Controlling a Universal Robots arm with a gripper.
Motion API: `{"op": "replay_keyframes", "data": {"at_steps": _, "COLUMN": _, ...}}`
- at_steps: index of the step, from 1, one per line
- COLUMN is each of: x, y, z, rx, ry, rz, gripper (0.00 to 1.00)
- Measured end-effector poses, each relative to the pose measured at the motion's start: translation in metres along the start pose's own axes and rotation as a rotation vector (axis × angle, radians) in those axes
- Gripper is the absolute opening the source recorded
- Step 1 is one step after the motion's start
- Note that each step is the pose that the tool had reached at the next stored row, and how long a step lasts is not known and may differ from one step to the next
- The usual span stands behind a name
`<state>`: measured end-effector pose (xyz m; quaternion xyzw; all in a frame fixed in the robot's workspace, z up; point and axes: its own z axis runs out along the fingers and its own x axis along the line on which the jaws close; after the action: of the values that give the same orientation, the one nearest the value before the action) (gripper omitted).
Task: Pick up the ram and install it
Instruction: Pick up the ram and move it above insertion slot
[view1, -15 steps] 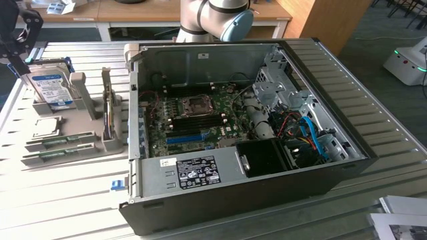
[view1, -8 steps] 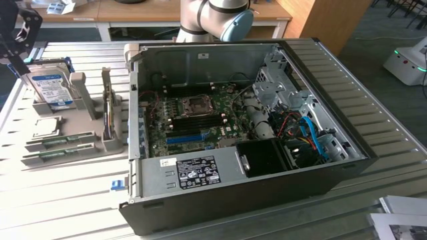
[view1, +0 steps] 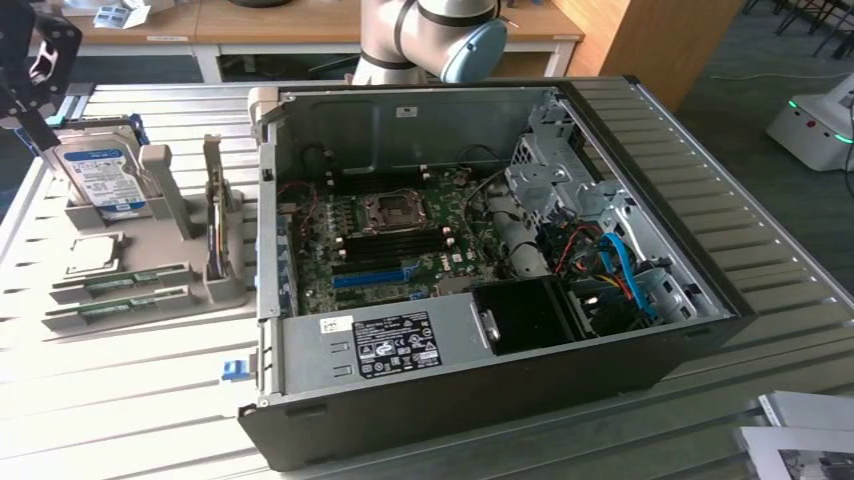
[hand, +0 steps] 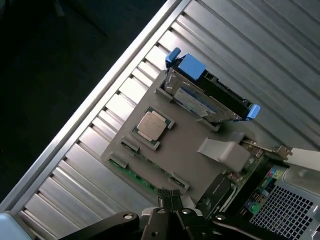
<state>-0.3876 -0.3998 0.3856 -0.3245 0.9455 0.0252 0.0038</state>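
Hovering over the grey holder tray (hand: 192, 150) on the bench (view1: 134, 400), at the exterior view's left, the pincer (hand: 171, 199) is clenched and empty. The ram (hand: 134, 173) lies slotted along the tray's near edge. A good pick likely means parting the jaws, squaring them across the stick's thin faces and lifting straight.

I find open air over the ram sticks (view1: 130, 279), which stand on edge in the holder (view1: 180, 292) near the desk's (view1: 134, 400) edge at the exterior view's left. Beside them on the holder, the upright hard drive (view1: 100, 175) and upright card (view1: 214, 215) stand tall. Only a narrow gap separates the card from the computer case's (view1: 441, 400) wall. The case is open on top, so I can reach the motherboard (view1: 400, 235) from above. It is hemmed in by the drive cage (view1: 547, 160), cables (view1: 621, 265) and black fan shroud (view1: 534, 315).
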Motion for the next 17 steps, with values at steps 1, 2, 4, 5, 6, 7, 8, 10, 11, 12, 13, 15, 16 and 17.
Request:
{"op": "replay_keyframes", "data": {"at_steps": 1, "x": 0.0000, "y": 0.0000, "z": 0.0000, "rx": -0.0004, "ry": 0.0007, "rz": -0.016, "gripper": 0.10}}
{"op": "replay_keyframes", "data": {"at_steps": 2, "x": 0.0000, "y": 0.0000, "z": 0.0000, "rx": -0.0007, "ry": 0.0014, "rz": -0.032, "gripper": 0.10}}
{"op": "replay_keyframes", "data": {"at_steps": 4, "x": 0.0000, "y": 0.0000, "z": 0.0000, "rx": -0.0015, "ry": 0.0029, "rz": -0.066, "gripper": 0.10}}
{"op": "replay_keyframes", "data": {"at_steps": 5, "x": 0.0000, "y": 0.0000, "z": 0.0000, "rx": -0.0020, "ry": 0.0037, "rz": -0.083, "gripper": 0.10}}
{"op": "replay_keyframes", "data": {"at_steps": 6, "x": 0.0000, "y": 0.0000, "z": 0.0000, "rx": -0.0024, "ry": 0.0045, "rz": -0.100, "gripper": 0.10}}
{"op": "replay_keyframes", "data": {"at_steps": 7, "x": 0.0000, "y": 0.0000, "z": 0.0000, "rx": -0.0027, "ry": 0.0052, "rz": -0.117, "gripper": 0.10}}
{"op": "replay_keyframes", "data": {"at_steps": 8, "x": 0.0000, "y": 0.0000, "z": 0.0001, "rx": -0.0032, "ry": 0.0060, "rz": -0.134, "gripper": 0.10}}
{"op": "replay_keyframes", "data": {"at_steps": 10, "x": 0.0000, "y": 0.0000, "z": 0.0001, "rx": -0.0039, "ry": 0.0075, "rz": -0.168, "gripper": 0.10}}
{"op": "replay_keyframes", "data": {"at_steps": 11, "x": 0.0000, "y": 0.0000, "z": 0.0001, "rx": -0.0043, "ry": 0.0083, "rz": -0.185, "gripper": 0.10}}
{"op": "replay_keyframes", "data": {"at_steps": 12, "x": 0.0000, "y": 0.0000, "z": 0.0001, "rx": -0.0047, "ry": 0.0091, "rz": -0.201, "gripper": 0.10}}
{"op": "replay_keyframes", "data": {"at_steps": 13, "x": 0.0000, "y": 0.0000, "z": 0.0001, "rx": -0.0051, "ry": 0.0098, "rz": -0.218, "gripper": 0.10}}
{"op": "replay_keyframes", "data": {"at_steps": 15, "x": 0.0000, "y": 0.0000, "z": 0.0002, "rx": -0.0059, "ry": 0.0112, "rz": -0.251, "gripper": 0.10}}
{"op": "replay_keyframes", "data": {"at_steps": 16, "x": 0.0000, "y": 0.0000, "z": 0.0002, "rx": -0.0063, "ry": 0.0121, "rz": -0.269, "gripper": 0.10}}
{"op": "replay_keyframes", "data": {"at_steps": 17, "x": 0.0000, "y": 0.0000, "z": 0.0002, "rx": -0.0067, "ry": 0.0128, "rz": -0.284, "gripper": 0.10}}
